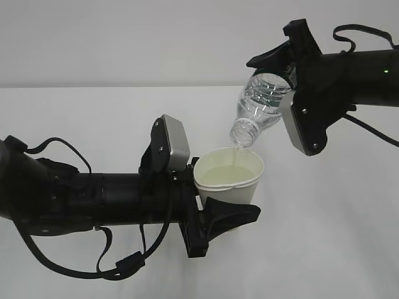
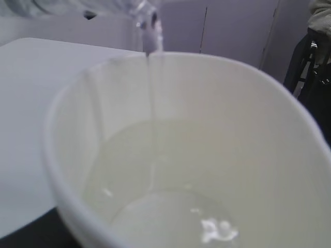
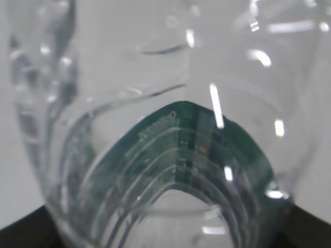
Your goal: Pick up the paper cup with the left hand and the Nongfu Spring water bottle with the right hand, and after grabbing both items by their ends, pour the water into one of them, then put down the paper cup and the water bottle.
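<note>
My left gripper [image 1: 215, 208] is shut on the white paper cup [image 1: 229, 177], held upright at mid table. The cup [image 2: 217, 155] fills the left wrist view, with pale water [image 2: 155, 201] pooled in its bottom. My right gripper [image 1: 283, 75] is shut on the clear ribbed water bottle [image 1: 259, 106], tilted mouth-down over the cup's far rim. A thin stream of water [image 2: 151, 103] falls from the bottle mouth [image 2: 147, 20] into the cup. In the right wrist view the bottle [image 3: 170, 124] covers everything, its dark green label [image 3: 196, 150] showing through the plastic. A fingertip of each gripper shows.
The white table [image 1: 93, 118] spreads under both arms. Loose black cables [image 1: 81, 261] hang from the left arm. A dark chair or stand [image 2: 315, 72] is at the far right of the left wrist view, beyond the table.
</note>
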